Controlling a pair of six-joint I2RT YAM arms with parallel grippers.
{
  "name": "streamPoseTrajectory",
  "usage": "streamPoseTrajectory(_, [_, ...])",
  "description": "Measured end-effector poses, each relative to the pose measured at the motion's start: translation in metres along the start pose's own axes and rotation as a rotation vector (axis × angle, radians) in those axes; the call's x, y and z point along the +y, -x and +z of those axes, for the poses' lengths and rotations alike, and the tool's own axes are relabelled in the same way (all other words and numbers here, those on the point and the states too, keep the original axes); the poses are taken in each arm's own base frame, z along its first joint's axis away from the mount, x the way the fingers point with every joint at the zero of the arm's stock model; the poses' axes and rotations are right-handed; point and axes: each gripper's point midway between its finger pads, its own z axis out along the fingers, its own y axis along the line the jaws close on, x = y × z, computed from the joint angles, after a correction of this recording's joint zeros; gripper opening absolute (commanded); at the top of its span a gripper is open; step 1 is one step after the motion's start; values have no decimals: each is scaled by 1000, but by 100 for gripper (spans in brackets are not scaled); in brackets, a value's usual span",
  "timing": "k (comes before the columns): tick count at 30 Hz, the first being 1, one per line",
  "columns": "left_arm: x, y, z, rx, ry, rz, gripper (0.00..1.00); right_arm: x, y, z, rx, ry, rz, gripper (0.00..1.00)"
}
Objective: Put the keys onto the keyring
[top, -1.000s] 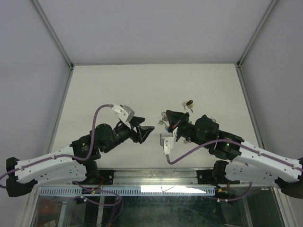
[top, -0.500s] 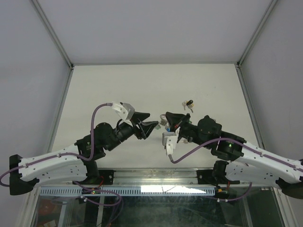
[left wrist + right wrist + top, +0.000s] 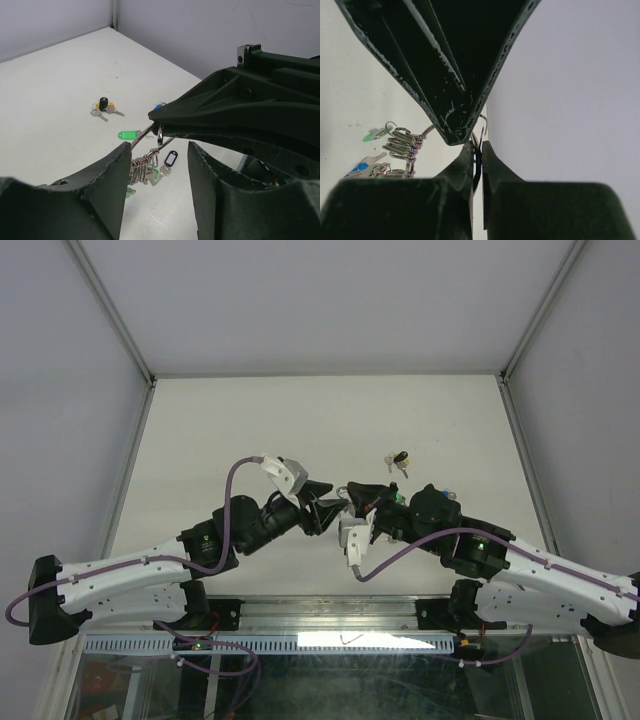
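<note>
My right gripper (image 3: 477,150) is shut on the thin silver keyring (image 3: 430,128), held above the table. In the left wrist view the keyring (image 3: 160,134) hangs from the right gripper's tip (image 3: 159,120), with a cluster of small rings and keys (image 3: 144,169) dangling below; a green tag (image 3: 127,134) and a black-framed tag (image 3: 171,159) lie on the table beyond. My left gripper (image 3: 156,150) is open, its fingertips just under the ring, the left one beside the wire. From above, the left gripper (image 3: 325,508) and the right gripper (image 3: 352,496) meet tip to tip.
A small black-and-yellow key bunch (image 3: 398,462) lies on the white table (image 3: 250,420) behind the right gripper; it also shows as the key bunch (image 3: 103,106). Grey walls and metal frame posts (image 3: 130,440) enclose the table.
My left arm has swung right and forward until its fingers reach the ring held by the right gripper, and its jaws have narrowed somewhat. The right gripper has hardly moved.
</note>
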Motion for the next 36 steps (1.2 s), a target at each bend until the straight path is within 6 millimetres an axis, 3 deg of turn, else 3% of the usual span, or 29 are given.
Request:
streamPoseTrajectory(16, [-2, -1, 7, -3, -2, -1, 29, 1, 3, 0, -14, 6, -2, 0])
streamPoseTrajectory(20, [-2, 2, 7, -13, -4, -4, 20, 1, 5, 0, -23, 7, -2, 0])
streamPoseTrajectory(22, [-3, 3, 7, -16, -4, -5, 3, 1, 6, -1, -29, 8, -2, 0])
streamPoseTrajectory(23, [-3, 3, 7, -18, -5, -6, 0, 1, 6, -1, -32, 8, -2, 0])
streamPoseTrajectory(31, [-4, 6, 8, -18, -8, -6, 0, 1, 9, -2, -44, 8, 0, 0])
streamPoseTrajectory(36, [-7, 8, 9, -9, -22, -3, 0, -1, 10, -4, -49, 1, 15, 18])
